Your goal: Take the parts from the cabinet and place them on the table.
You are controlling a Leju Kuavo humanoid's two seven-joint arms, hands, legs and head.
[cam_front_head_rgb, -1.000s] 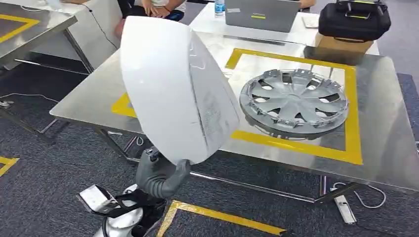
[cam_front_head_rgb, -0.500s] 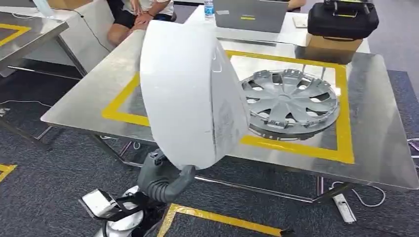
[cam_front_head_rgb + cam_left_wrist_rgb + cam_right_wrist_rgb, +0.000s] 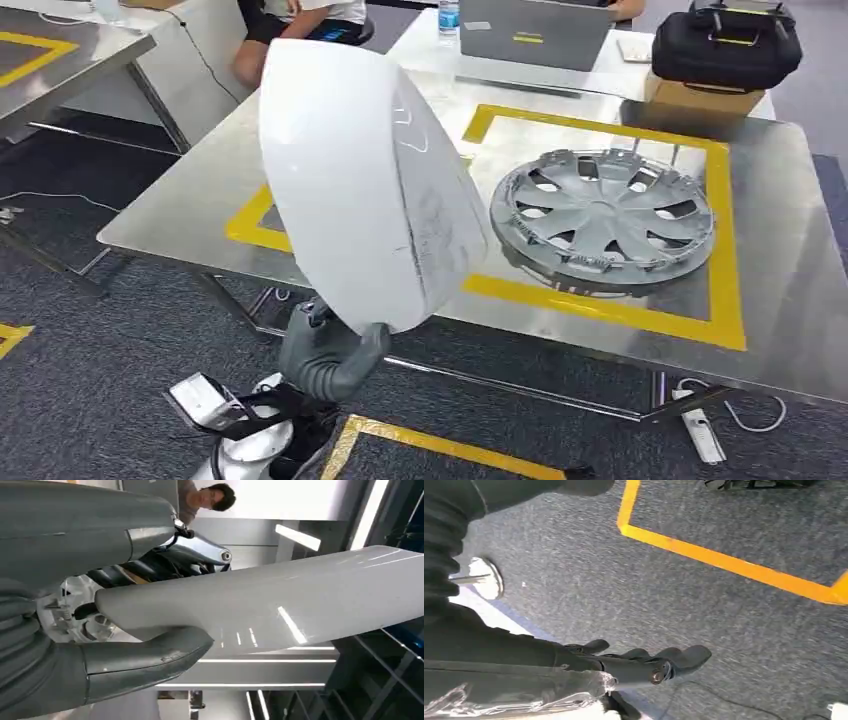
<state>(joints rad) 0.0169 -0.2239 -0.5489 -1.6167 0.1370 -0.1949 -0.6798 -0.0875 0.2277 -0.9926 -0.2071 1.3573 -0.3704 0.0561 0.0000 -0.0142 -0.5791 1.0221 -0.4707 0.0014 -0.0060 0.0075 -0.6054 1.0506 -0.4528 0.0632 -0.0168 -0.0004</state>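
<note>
L hand [image 3: 330,355] gripping white panel [image 3: 365,180] by lower edge | view roughly steady, tabletop [image 3: 190,200] ahead no nearer | R hand [image 3: 649,665] hanging, holding nothing

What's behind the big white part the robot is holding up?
Behind the white part, held from below by the left hand, lies the steel table with its yellow tape frame. The hubcap sits beside it, uncovered. The frame's left portion is hidden.

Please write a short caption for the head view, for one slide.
The left hand holds a large white panel up before a steel table where a grey hubcap lies.
</note>
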